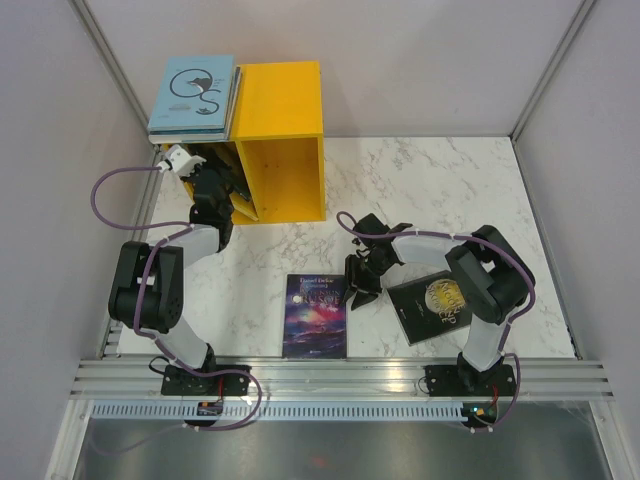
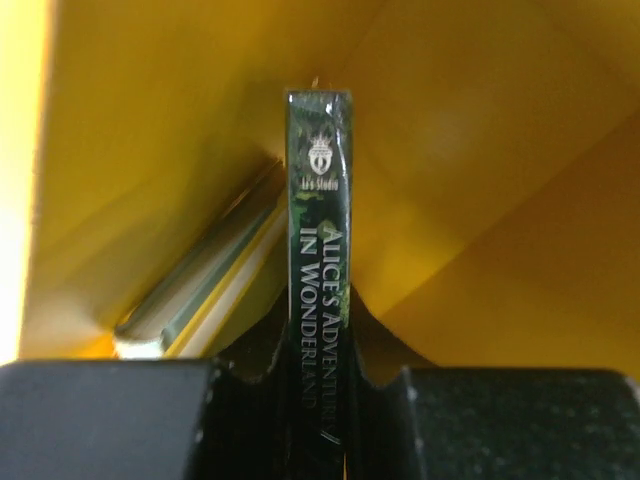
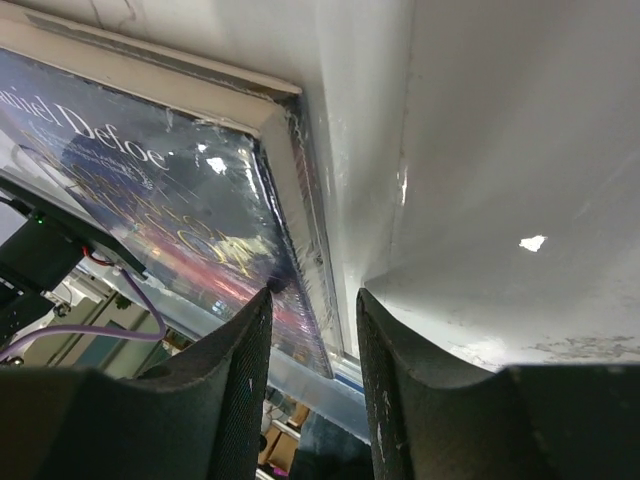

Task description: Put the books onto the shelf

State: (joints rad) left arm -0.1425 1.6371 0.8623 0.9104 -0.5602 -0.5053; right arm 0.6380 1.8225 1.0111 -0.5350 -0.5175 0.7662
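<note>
While overhead hides the jaws, the wrist view shows the right gripper (image 3: 315,295) part-open at the purple book (image 3: 180,200), "Defoe" legible. Farther back, the left gripper (image 2: 320,372) pinches the dark-green paperback (image 2: 320,240), "Alice's Adventures in Wonderland", upright inside the yellow shelf (image 2: 480,150).

Left arm (image 1: 160,285): extended forward, left gripper (image 2: 318,372) clamped on a book (image 2: 318,200). Right arm (image 1: 485,275): bent inward, right gripper (image 3: 310,310) lowered, jaws apart.

white marble table (image 1: 420,190) carries yellow shelf (image 1: 285,100), galaxy book (image 1: 315,315), black-gold book (image 1: 420,312).
</note>
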